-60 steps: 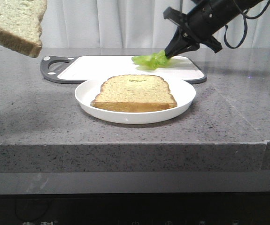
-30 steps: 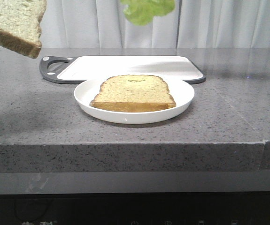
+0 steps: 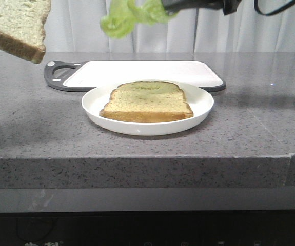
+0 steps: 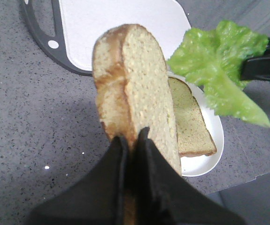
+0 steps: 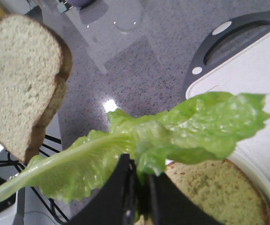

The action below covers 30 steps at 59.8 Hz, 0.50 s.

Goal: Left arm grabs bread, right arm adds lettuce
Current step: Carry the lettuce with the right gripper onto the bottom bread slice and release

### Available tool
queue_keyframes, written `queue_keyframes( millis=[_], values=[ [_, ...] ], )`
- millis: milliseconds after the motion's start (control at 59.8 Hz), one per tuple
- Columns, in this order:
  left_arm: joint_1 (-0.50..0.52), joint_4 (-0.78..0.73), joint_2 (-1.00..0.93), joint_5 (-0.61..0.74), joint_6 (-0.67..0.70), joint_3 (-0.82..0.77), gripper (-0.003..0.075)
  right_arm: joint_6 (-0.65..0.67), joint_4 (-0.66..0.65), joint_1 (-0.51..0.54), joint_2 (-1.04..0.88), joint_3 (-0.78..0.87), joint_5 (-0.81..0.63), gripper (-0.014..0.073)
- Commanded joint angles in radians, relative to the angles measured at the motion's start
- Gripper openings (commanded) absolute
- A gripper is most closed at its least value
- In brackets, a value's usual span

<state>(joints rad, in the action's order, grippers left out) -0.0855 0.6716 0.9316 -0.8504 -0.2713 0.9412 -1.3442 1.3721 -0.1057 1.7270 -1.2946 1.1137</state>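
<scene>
While the left gripper (image 4: 131, 140) pinches the bread (image 3: 16, 25) high at the left, the right gripper (image 5: 142, 180) clamps the lettuce (image 3: 129, 18) aloft; the leaf hangs above the plate (image 3: 201, 110), its slice (image 3: 147, 100) directly below, long axis crosswise.

We see bright-green lettuce (image 3: 129, 16), brown-crusted pale speckled bread (image 3: 18, 25), a white plate (image 3: 201, 110), and a grey-speckled tabletop (image 3: 260, 123).

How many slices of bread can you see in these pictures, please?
2. The bread is held in the air by the left arm; the slice with the greenish tint lies on the white plate. No others appear, and nothing looks hidden.
</scene>
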Motion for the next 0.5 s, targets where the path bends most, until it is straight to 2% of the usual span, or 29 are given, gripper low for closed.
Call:
queue_keyframes(
  millis=[0,184,318,485],
  values=[
    [0.003,0.040,-0.012,0.054,0.000,0.028,-0.0020,-0.095,0.094,-0.006,-0.053,0.020,0.042,-0.0116],
    [0.003,0.040,-0.012,0.054,0.000,0.028,-0.0020,-0.210,0.092,-0.051,-0.052,0.081,0.022,-0.0116],
    [0.003,0.040,-0.012,0.054,0.000,0.028,-0.0020,-0.216,0.092,-0.070,-0.032,0.086,-0.042,-0.0116],
    [0.003,0.040,-0.012,0.054,0.000,0.028,-0.0020,-0.216,0.071,-0.070,0.016,0.086,-0.047,-0.0116]
  ],
)
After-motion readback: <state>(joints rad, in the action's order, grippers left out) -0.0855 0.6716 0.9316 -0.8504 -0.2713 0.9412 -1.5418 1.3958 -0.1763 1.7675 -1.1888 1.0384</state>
